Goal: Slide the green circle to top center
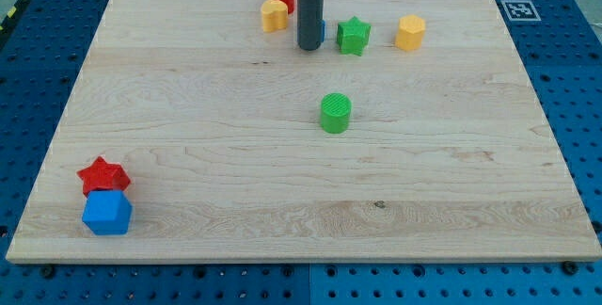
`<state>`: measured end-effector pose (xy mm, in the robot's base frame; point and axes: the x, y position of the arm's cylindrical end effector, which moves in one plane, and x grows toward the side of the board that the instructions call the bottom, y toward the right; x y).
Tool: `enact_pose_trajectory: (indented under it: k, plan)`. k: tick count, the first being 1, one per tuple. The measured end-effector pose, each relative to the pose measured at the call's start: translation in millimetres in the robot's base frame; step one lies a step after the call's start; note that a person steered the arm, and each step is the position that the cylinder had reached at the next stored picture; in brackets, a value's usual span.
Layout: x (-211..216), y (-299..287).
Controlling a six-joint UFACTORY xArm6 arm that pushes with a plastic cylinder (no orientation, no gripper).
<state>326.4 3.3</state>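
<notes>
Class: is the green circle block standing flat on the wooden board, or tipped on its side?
Standing flat: the green circle block shows its round top face upward, its base on the wooden board.

It looked like a lab: a wooden counter [188, 107] sat on a blue board with holes [38, 70]

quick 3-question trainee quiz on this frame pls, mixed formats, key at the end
1. True or false: my tip touches the green circle.
2. Which block sits just to the view's right of my tip? A) green star B) red star C) blue block
3. Fill in: the red star and blue block sit at the board's bottom ____ corner in the view.

Key:
1. False; the tip stands apart, toward the view's top.
2. A
3. left
</notes>
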Motion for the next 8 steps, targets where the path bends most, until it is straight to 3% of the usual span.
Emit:
enact_pose_trajectory:
  k: [1,2,3,4,6,8]
  plan:
    - [28,-23]
    - [91,-24]
    - [159,-6]
    - [178,46]
    - [175,41]
    - [97,41]
